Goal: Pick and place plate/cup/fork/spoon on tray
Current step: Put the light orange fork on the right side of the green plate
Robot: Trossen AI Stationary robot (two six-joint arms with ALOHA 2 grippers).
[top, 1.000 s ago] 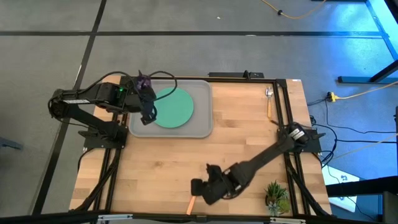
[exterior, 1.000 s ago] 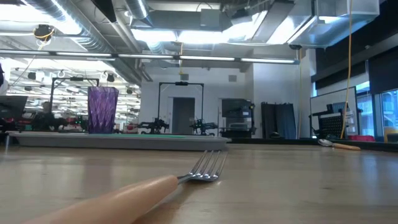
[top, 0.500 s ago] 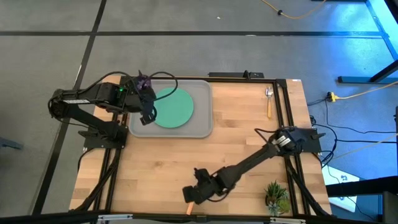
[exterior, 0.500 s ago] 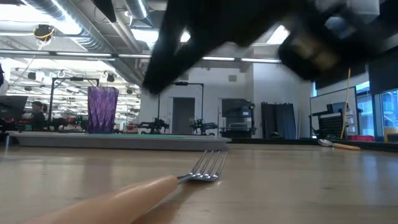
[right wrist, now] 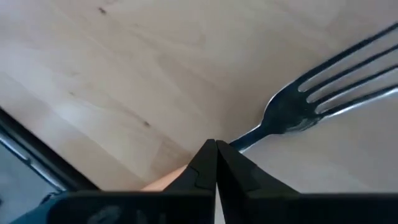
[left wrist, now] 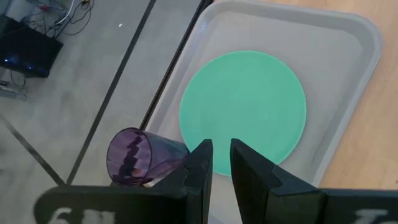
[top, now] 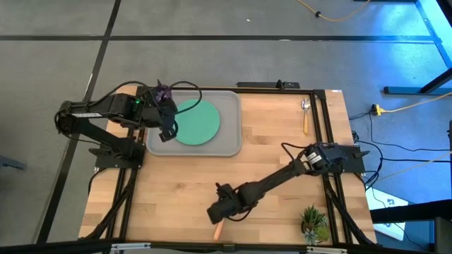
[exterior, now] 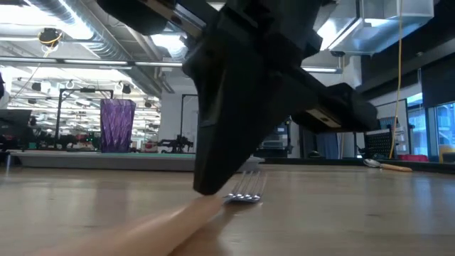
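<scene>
Over the last second the right arm moved down at the table's near edge, lowering the right gripper (top: 217, 210) close over the fork; everything else kept its place. From overhead, the fork (top: 219, 230) lay at about six o'clock on the table (top: 282, 169), only its orange handle end showing past the gripper. The tray (top: 229, 144) sat at eleven o'clock holding the plate (top: 198, 122), with the left gripper (top: 168, 132) waiting over its nine o'clock side near the cup (top: 163, 92). The spoon (top: 305, 116) lay at two o'clock, a potted plant (top: 314, 222) at five.

At table level the right gripper's dark body hung just over the fork's tines (exterior: 245, 193).

The left wrist camera showed slightly parted, empty fingers (left wrist: 200, 168) above the plate's edge.

The right wrist camera showed pinched fingertips (right wrist: 214, 158) over the fork's neck, gripping nothing
</scene>
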